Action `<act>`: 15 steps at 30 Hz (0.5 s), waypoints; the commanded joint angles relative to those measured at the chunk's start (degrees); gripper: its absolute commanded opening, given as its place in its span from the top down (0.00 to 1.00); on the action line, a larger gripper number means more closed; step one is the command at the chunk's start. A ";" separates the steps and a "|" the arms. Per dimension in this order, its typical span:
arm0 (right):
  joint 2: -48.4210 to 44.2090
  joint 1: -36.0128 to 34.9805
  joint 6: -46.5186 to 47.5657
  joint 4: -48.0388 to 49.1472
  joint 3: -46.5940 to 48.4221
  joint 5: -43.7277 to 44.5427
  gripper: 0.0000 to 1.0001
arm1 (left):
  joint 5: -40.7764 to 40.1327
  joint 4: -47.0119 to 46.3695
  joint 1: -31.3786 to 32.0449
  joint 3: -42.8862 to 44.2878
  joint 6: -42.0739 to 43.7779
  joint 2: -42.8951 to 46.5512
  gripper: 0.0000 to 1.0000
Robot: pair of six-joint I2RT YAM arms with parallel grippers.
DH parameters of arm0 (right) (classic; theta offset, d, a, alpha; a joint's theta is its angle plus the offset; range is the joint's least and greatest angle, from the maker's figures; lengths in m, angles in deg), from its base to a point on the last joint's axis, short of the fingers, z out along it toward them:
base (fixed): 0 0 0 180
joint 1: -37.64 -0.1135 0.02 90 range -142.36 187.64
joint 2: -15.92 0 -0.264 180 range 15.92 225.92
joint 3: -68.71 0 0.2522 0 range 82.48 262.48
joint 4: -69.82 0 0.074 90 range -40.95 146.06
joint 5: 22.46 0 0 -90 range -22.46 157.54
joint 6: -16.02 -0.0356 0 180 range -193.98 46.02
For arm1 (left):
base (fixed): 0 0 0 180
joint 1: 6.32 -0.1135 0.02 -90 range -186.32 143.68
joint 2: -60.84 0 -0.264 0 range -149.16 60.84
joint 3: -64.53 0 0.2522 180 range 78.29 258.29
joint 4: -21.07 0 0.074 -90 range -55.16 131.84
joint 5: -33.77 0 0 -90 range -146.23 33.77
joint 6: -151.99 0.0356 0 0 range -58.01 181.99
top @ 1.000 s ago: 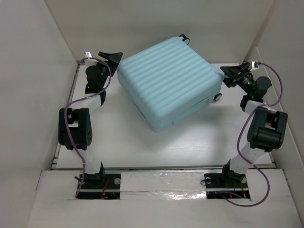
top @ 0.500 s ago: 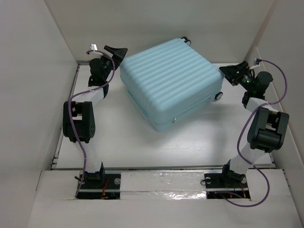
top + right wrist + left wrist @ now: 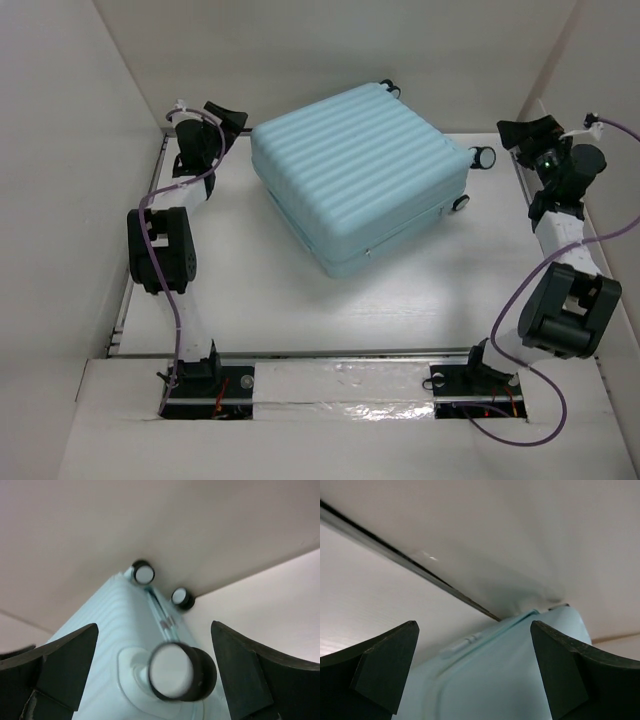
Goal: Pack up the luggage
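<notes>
**Subject.** The luggage [image 3: 355,170] lies flat and shut at the middle-rear of the counter [image 3: 400,300]. Its ribbed shell faces up, it sits at an angle, and its wheels point to the right and rear. Its position is essentially as it was a second ago, with at most a slight shift.

**Change noted.** The left arm [image 3: 160,245] and the right arm [image 3: 565,305] have both drawn off the case. A second ago the left jaws sat against its left rear corner and the right jaws against its right corner by the wheels. Each now stands apart from the shell, out toward the counter's own edge. The withdrawal uncovers a wheel [image 3: 484,157] at the right corner, which the right wrist view shows close ahead and untouched.

**Jaws.** The left jaws are spread wide and hold nothing; in the left wrist view the case's side seam [image 3: 470,640] lies ahead between them. The right jaws are spread wide and are likewise empty.

**Assessment.** Contact is released on both sides with the case closed. In my judgement the closing or squaring step is over. Whether the zip runs fully round cannot be told from these views
</notes>
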 commanded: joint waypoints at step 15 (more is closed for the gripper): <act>1.48 -0.70 9.27 -3.78 -10.70 12.11 1.00 | 4.58 8.47 -0.70 14.28 6.00 -12.92 0.53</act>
